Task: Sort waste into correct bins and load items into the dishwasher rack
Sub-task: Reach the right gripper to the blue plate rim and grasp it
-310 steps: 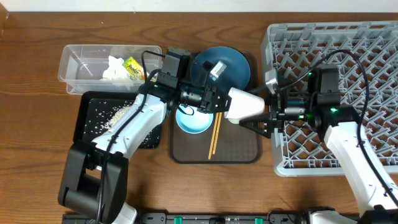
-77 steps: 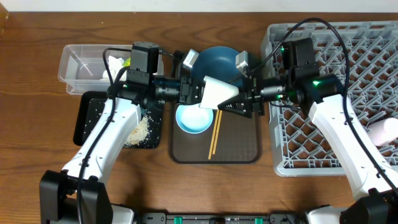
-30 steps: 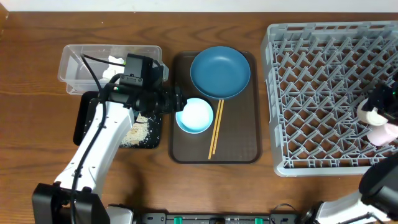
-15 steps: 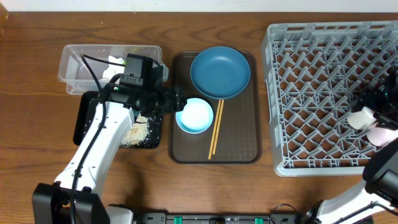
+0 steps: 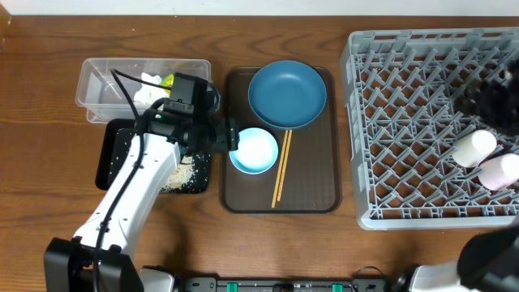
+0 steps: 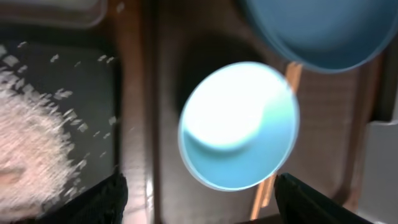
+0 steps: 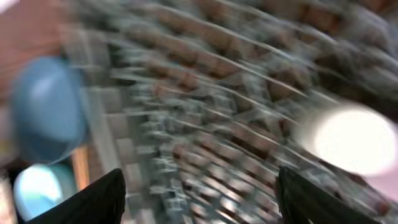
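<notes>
The left gripper (image 5: 232,139), jaws spread, is hovering at the edge of the light blue round bowl (image 5: 256,152) while the right gripper (image 7: 199,190), likewise unclenched, is hanging over the grey plastic lattice rack (image 5: 405,122) holding a pale green-white cup (image 5: 473,148) and a pink cup (image 5: 499,171).

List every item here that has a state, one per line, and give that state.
Plate: upright, empty
Bowl: upright, empty
Chopsticks: lying flat
Pale cup: lying in rack
Pink cup: lying in rack
Clear tub: holds tissue, wrapper
Black tray: holds rice
Left pincer: open
Right pincer: open
</notes>
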Tool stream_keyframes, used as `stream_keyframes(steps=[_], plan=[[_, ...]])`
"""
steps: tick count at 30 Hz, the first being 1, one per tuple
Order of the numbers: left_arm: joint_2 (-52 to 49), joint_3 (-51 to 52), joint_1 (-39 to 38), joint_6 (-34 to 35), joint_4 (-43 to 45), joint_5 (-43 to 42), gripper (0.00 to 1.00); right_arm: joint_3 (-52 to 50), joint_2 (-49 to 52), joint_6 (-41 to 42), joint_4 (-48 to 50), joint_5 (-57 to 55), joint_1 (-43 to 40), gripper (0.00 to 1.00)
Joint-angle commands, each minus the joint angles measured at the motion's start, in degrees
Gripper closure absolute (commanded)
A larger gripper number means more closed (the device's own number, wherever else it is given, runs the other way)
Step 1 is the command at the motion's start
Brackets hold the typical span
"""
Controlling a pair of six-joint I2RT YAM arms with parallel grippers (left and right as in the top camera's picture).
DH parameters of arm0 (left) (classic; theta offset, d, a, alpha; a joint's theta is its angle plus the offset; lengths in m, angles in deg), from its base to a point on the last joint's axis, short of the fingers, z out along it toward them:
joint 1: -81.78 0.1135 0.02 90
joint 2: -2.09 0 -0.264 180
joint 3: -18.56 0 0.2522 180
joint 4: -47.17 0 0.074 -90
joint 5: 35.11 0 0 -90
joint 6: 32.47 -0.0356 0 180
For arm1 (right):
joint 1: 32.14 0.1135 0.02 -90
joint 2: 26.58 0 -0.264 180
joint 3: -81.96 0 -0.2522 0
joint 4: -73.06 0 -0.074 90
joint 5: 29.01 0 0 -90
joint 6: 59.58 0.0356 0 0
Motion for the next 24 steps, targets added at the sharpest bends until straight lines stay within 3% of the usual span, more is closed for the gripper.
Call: stream_keyframes(steps=[1,5,12,16,24], plan=[[0.6,-0.4,0.0,-0.8,-2.4,7.0,0.22,0.9,-1.8,-2.2,2.5,6.4,8.2,0.24],[0.6,-0.4,0.0,-0.5,-4.9,9.8,0.21,0.7,-0.9,-1.8,9.1,3.2,19.6,0.25],[0.6,-0.4,0.0,-0.5,-6.1,9.9,0.21,0.7,6.5,4.7,18.8,-13.2,35.3,0.27],[0.6,-0.4,0.0,-0.5,-6.2,9.9,0.21,0.7,12.1,10.4,22.6,-22.7,39.8,0.27],[0.6,-0.4,0.0,-0.5,-6.2,9.9,0.21,0.7,23.0,14.5,27.1,-24.2,43.3,0.3]])
